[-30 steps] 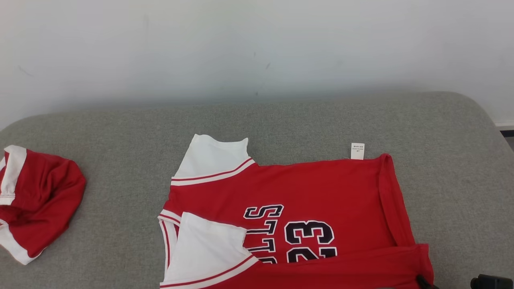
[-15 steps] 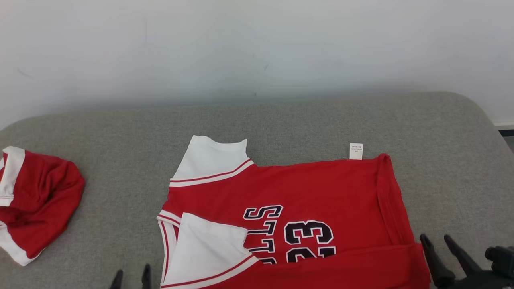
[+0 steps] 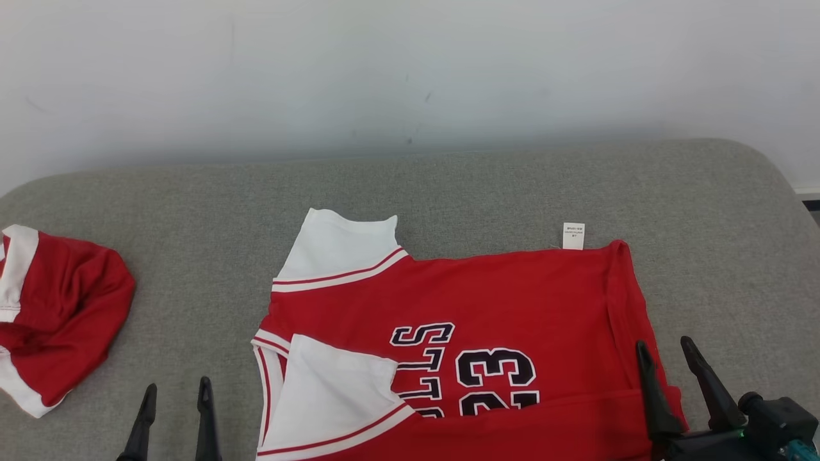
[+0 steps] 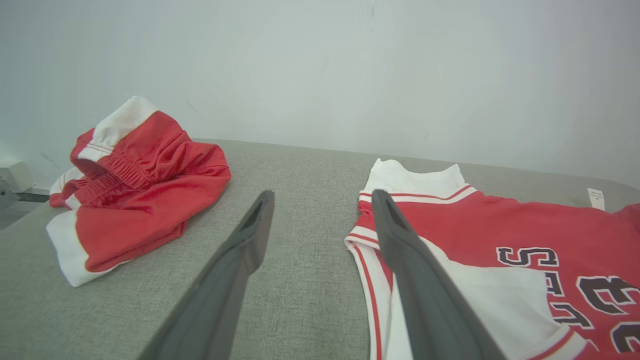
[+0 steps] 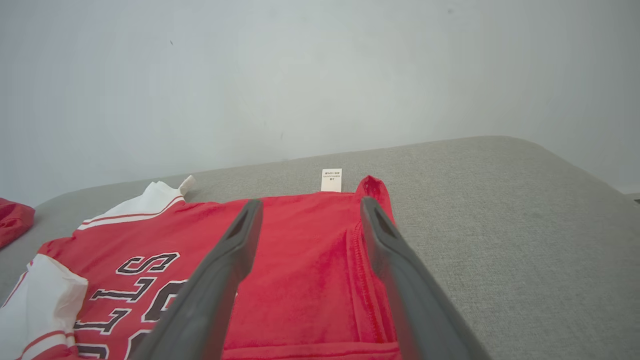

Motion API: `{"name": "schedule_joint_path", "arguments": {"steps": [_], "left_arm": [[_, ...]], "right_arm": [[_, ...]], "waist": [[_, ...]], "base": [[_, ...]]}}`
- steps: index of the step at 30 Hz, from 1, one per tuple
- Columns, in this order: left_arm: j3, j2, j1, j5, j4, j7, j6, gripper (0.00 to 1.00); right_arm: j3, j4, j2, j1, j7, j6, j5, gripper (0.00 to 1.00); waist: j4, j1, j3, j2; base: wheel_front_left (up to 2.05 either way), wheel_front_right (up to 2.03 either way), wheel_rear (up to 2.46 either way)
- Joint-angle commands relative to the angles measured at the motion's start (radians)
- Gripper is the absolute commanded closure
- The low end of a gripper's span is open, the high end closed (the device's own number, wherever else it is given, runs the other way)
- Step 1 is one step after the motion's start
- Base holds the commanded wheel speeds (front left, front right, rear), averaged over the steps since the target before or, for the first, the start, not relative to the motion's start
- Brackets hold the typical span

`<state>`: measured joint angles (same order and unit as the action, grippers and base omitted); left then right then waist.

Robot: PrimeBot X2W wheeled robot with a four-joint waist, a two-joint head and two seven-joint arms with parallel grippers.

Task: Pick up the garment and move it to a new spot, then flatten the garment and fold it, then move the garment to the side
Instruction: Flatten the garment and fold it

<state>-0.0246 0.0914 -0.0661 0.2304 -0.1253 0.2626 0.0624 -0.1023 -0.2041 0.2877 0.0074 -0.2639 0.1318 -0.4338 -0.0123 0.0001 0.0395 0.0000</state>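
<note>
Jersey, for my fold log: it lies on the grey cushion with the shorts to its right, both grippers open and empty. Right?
No. The shorts lie to the left of the jersey, as the head view shows. It does lie on the grey cushion, with left gripper and right gripper open and empty.

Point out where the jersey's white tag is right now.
In the head view the white tag sticks out from the far edge of the red jersey near its right corner, lying on the grey padded surface, beyond the open right gripper.
</note>
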Motion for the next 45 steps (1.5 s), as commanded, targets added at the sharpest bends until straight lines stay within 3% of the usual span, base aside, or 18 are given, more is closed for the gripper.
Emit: {"name": "schedule_joint_path", "arguments": {"steps": [1, 9, 19, 25, 28, 33, 38, 45], "left_arm": [[-0.017, -0.011, -0.017, -0.019, 0.007, 0.003, 0.007, 0.00], [-0.074, -0.040, -0.037, -0.052, -0.014, 0.003, 0.033, 0.00], [-0.064, -0.041, 0.007, -0.032, -0.049, 0.003, 0.049, 0.00], [-0.057, -0.039, 0.132, -0.041, -0.090, 0.003, 0.063, 0.00], [-0.036, -0.002, 0.229, -0.036, -0.146, 0.003, 0.069, 0.00], [0.059, 0.115, 0.464, 0.021, -0.264, -0.023, 0.067, 0.00], [0.148, 0.248, 0.681, 0.128, -0.366, -0.149, 0.067, 0.00], [0.218, 0.342, 0.841, 0.213, -0.485, -0.325, 0.067, 0.00]], "right_arm": [[0.014, 0.021, -0.020, 0.019, 0.000, -0.002, 0.038, 0.00], [0.062, 0.084, -0.122, 0.079, -0.001, -0.002, 0.179, 0.00], [0.087, 0.081, -0.124, 0.063, 0.000, -0.002, 0.217, 0.00], [0.096, 0.060, -0.134, -0.007, -0.001, -0.002, 0.227, 0.00], [0.079, 0.034, -0.133, -0.071, -0.001, -0.002, 0.223, 0.00], [0.035, -0.026, -0.143, -0.212, -0.001, -0.002, 0.216, 0.00], [-0.014, -0.068, -0.161, -0.334, 0.000, -0.002, 0.201, 0.00], [-0.064, -0.088, -0.181, -0.423, 0.000, -0.002, 0.192, 0.00]], "waist": [[0.002, -0.0001, 0.001, 0.0000], [0.000, -0.0001, 0.003, 0.0000], [-0.020, -0.0001, 0.018, 0.0000], [-0.063, -0.0001, 0.063, 0.0000], [-0.102, -0.0001, 0.108, 0.0000], [-0.176, -0.0001, 0.196, 0.0000], [-0.244, -0.0001, 0.271, 0.0000], [-0.301, -0.0001, 0.320, 0.0000]], "base": [[0.00, 0.00, 0.00], [0.00, 0.00, 0.00], [0.00, 0.00, 0.00], [0.00, 0.00, 0.00], [0.00, 0.00, 0.00], [0.00, 0.00, 0.00], [0.00, 0.00, 0.00], [0.00, 0.00, 0.00]]}}
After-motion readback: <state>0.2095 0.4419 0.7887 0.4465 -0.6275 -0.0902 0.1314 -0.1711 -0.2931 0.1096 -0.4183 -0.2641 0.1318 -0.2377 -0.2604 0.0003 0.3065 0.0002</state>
